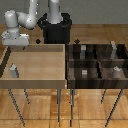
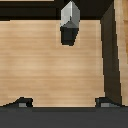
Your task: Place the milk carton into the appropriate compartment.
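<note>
Dark fingertips (image 2: 22,102) show at the edge of the wrist view, set far apart with bare pale wood between them, so the gripper (image 2: 65,103) stands wide and holds nothing. In the exterior view the gripper (image 1: 15,44) hangs from the white arm above the back corner of the light wooden tray (image 1: 37,75), on the exterior view's left, clear of the floor of the tray and touching nothing. The milk carton (image 1: 13,71) stands upright on that same floor, near the tray's wall on the exterior view's left and toward the front, well apart from the claw. From the gripper it therefore lies forward along that wall and lower down; the wrist view shows the milk carton (image 2: 69,22) ahead of the open fingers and roughly centred between their line, its peaked top lit and its dark shadow beneath. Its long axis runs vertical, so a descent from above with the fingers either side of the narrow body seems the fitting approach, once the claw has travelled over it. On the exterior view's right sits the dark compartment bin (image 1: 97,62), split by dividers into cells, several holding small grey blocks (image 1: 85,73); the carton is not yet in any of them, and the grasp looks not yet begun.
</note>
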